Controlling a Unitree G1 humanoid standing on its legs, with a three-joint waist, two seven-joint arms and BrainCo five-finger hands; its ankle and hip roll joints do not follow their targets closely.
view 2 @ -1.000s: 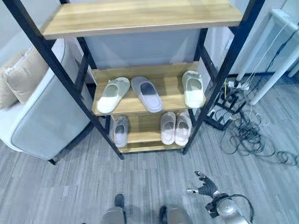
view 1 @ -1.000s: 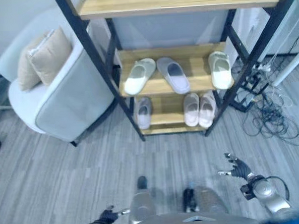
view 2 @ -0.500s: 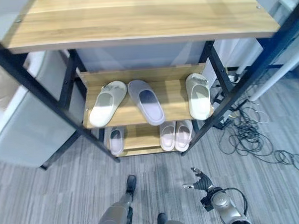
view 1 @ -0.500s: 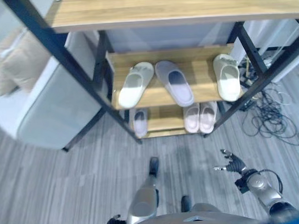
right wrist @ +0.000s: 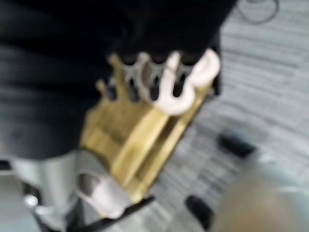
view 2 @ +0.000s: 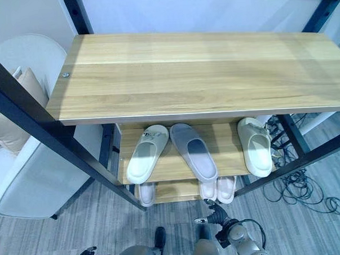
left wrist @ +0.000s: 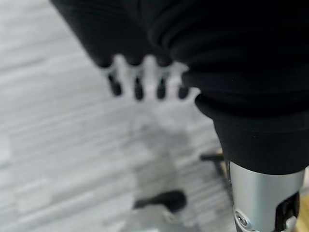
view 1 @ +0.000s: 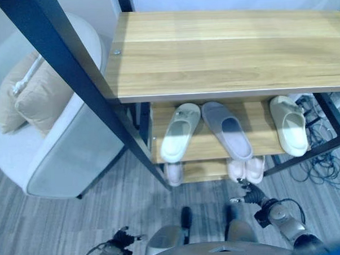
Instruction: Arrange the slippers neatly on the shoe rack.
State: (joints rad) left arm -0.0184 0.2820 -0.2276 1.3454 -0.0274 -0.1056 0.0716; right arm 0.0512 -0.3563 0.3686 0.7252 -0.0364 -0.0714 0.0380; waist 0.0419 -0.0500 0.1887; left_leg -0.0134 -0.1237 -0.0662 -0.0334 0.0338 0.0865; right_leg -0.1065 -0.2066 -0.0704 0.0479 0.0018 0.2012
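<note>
The shoe rack (view 1: 223,52) has wooden shelves in a black frame. On its middle shelf lie a pale green-white slipper (view 1: 180,131), a grey-lilac slipper (view 1: 227,129) turned askew, and a pale green slipper (view 1: 289,125) at the right end. The bottom shelf holds a lilac slipper (view 1: 173,173) and a pink pair (view 1: 246,169). My right hand (view 1: 251,195) hangs open low in front of the rack, near the pink pair (right wrist: 176,92). My left hand (view 1: 121,240) hangs open over the floor, its fingers (left wrist: 137,84) straight and holding nothing.
A pale armchair (view 1: 64,149) with a beige cushion (view 1: 41,93) stands left of the rack. Loose cables (view 1: 329,165) lie on the floor at the right. The rack's slanted black post (view 1: 84,97) crosses the view on the left. Grey plank floor lies in front.
The camera has moved closer to the rack, so the top shelf now covers more of the view. The slippers have not moved. Both hands stay low and open.
</note>
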